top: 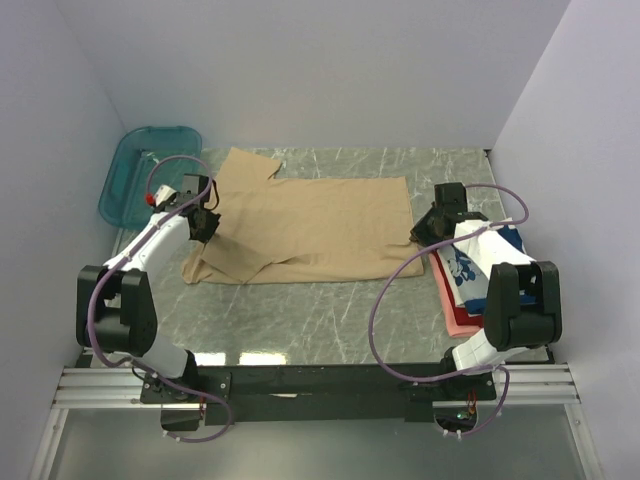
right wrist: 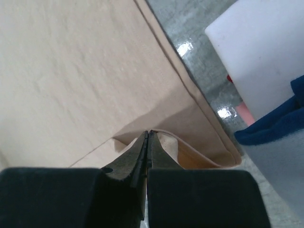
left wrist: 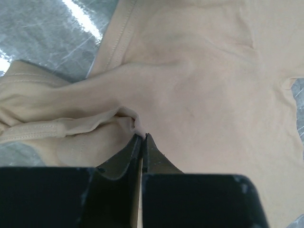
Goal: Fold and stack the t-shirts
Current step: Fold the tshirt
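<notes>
The left gripper (left wrist: 142, 136), jaws nearly closed, pinches the tan t-shirt (top: 320, 225) at its sleeve end. The right gripper (right wrist: 147, 133), fully closed, pinches its hem corner.

Your right gripper (right wrist: 147, 137) pinches, jaws pressed together, the lifted hem of the plain tan cloth t-shirt (right wrist: 71, 71).

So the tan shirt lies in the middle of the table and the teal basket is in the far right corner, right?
No, the teal basket is in the far left corner; the top external view shows it. The tan shirt does lie in the middle of the table.
</notes>
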{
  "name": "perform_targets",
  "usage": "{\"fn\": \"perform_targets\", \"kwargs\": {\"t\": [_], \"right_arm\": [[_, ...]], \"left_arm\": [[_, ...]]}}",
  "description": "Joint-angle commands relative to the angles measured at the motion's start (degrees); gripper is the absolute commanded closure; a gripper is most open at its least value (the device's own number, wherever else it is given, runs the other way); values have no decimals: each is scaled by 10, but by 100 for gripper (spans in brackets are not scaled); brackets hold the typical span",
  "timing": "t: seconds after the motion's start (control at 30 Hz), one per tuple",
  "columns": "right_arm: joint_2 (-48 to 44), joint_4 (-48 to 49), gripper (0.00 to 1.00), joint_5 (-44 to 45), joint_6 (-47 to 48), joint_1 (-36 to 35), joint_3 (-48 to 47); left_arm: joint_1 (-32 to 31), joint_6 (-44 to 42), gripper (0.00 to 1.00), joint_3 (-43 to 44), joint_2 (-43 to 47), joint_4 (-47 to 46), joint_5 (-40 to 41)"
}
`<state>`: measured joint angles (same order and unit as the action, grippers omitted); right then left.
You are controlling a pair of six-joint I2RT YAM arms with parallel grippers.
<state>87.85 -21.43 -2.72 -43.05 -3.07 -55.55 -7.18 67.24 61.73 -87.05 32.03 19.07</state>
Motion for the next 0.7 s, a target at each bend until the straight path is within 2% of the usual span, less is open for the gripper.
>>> {"fn": "perform_targets", "kwargs": {"t": [0.0,0.17,0.27,0.67], "right_arm": [[1,19,100,5,9,11,-16],[-5,31,100,-8,11,28,4],[-14,38,100,-18,16,63,12],[-8,52,100,-40,20,76,26]], "left_arm": [[4,-17,93,33,-14,-29,-18],[7,-19,93,45,-22,-28,-22],[11,-20,94,44,-15,-31,-24],[26,-33,94,55,-15,-39,-47]]}}
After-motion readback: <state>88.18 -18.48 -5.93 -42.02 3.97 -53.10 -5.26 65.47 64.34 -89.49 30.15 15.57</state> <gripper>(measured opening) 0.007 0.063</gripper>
